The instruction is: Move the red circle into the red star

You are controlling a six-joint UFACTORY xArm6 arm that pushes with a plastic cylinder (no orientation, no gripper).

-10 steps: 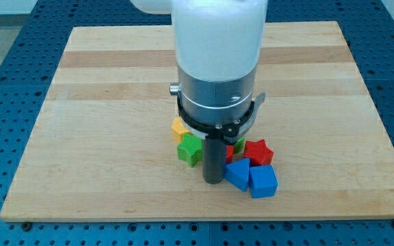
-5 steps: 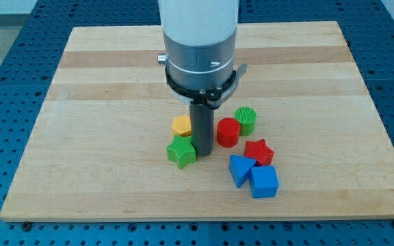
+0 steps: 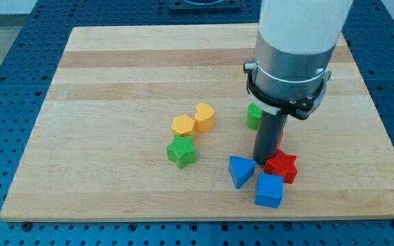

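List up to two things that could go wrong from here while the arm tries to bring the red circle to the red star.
1. The red circle is hidden behind my rod, so contact cannot be checked; it may slip off sideways.
2. My tip sits tight between the blue triangle-like block and the red star, with the blue cube just below; a push here could shove the star or scatter the blue blocks.

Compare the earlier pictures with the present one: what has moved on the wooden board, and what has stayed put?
My tip swung from beside the green star block to the view's right, now beside the red star block. The red circle is now hidden behind the rod. The red star and blue cube block shifted slightly toward the view's bottom. The orange hexagon-like block and green star stayed put.
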